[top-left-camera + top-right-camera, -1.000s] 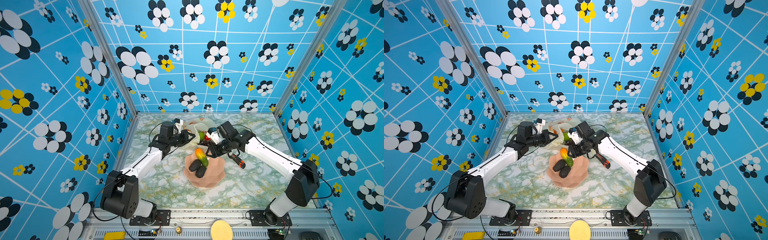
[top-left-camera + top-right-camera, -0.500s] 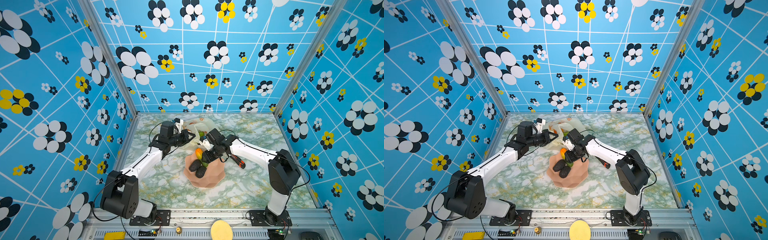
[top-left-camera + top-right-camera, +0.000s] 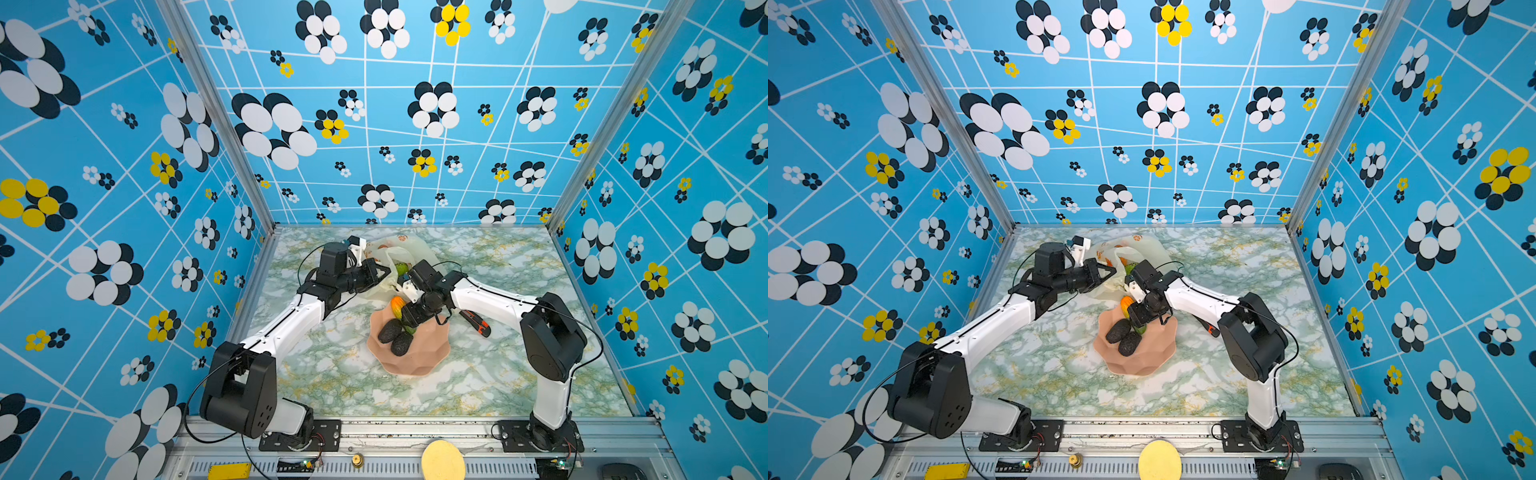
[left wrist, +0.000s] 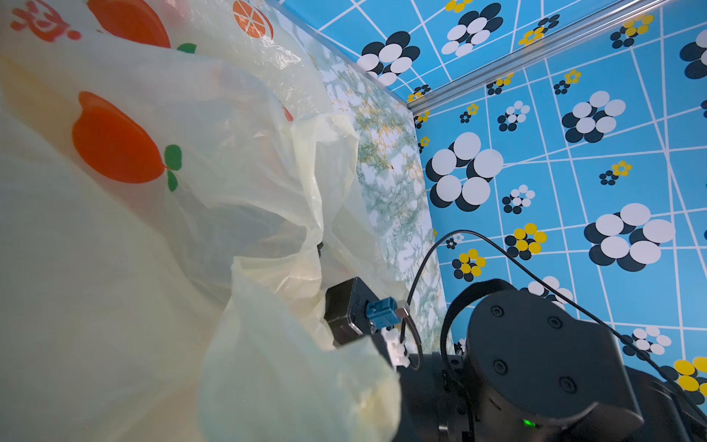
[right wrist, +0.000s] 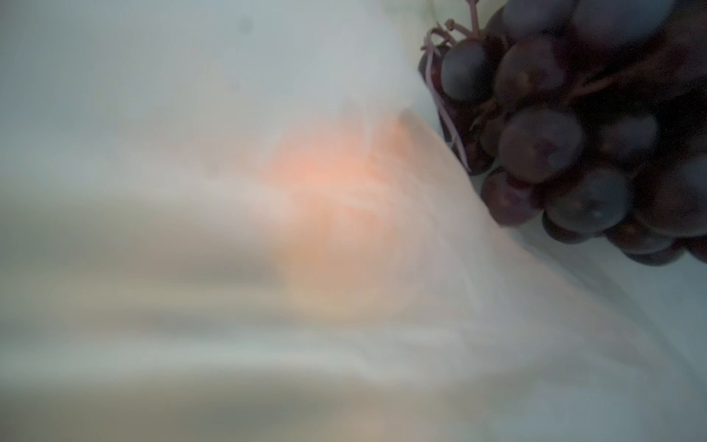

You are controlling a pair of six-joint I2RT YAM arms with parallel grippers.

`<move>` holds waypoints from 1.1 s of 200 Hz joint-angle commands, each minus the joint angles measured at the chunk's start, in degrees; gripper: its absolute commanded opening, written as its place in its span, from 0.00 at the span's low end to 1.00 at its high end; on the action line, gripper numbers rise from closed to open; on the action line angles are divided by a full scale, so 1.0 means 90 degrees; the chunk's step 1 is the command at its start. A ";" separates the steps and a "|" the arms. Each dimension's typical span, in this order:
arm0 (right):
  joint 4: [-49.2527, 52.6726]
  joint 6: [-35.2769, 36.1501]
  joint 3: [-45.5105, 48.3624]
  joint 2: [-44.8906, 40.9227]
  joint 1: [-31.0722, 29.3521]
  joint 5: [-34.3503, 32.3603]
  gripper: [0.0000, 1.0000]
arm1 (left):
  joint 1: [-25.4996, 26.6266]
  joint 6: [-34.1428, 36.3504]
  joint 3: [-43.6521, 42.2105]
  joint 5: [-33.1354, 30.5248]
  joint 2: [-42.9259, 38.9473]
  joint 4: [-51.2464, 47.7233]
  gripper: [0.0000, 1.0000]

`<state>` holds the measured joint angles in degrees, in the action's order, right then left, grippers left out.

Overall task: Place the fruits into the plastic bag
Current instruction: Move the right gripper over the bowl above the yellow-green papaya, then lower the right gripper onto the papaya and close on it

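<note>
My left gripper [image 3: 380, 272] clamping bag [image 3: 399, 249] edge, holding mouth up. Grapes [image 5: 574, 134], green ball [image 3: 401, 268] lying in bag. Mango [image 3: 397, 305], two black ovals [image 3: 390, 332] lying in dish [image 3: 428, 357], not yet bagged. My right gripper [image 3: 407, 323] hovering over them; jaw gap unreadable.

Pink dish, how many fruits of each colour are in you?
Black ovals: 2
Orange-red mango: 1
Total in the pink dish: 3
</note>
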<state>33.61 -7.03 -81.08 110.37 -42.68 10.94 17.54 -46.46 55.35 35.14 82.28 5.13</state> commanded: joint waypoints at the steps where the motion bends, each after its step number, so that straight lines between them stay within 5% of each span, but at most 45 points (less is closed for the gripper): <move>1: -0.0063 -0.0010 -0.0236 0.0192 -0.0063 -0.0138 0.60 | 0.0002 0.0142 -0.0005 -0.0017 -0.0181 -0.0023 0.00; 145: 0.0030 0.0033 -0.0317 0.0420 -0.0184 -0.0454 0.60 | 0.0002 0.0123 -0.0037 -0.0032 -0.0212 -0.0013 0.00; 220: 0.0114 0.0049 -0.0213 0.0130 -0.0190 -0.0611 0.35 | -0.0018 0.0132 -0.0057 -0.0044 -0.0294 -0.0032 0.00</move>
<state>33.61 -6.81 -82.91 113.51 -43.88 7.22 17.54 -46.46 55.13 35.11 81.14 5.13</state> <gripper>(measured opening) 0.443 0.044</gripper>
